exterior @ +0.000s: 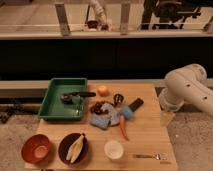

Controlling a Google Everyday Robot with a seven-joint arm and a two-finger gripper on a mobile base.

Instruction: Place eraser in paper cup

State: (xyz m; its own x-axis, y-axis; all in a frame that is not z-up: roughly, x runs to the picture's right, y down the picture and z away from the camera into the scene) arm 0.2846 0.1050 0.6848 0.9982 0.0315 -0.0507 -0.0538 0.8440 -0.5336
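The eraser (135,104), a small black oblong block, lies on the wooden table (150,135) right of centre, beside a blue object (127,112). The white paper cup (114,149) stands upright near the front edge, its pale inside showing nothing. My white arm comes in from the right. Its gripper (166,118) hangs at the table's right edge, to the right of the eraser and apart from it. The gripper is open and holds nothing.
A green tray (52,107) at the back left holds a black-handled utensil (80,94). An orange (102,90), a carrot (123,126), dark items (102,107) and a blue cloth (101,120) crowd the middle. An orange-brown bowl (36,148) and a dark bowl (74,148) stand left of the cup. A fork (150,156) lies at the front right.
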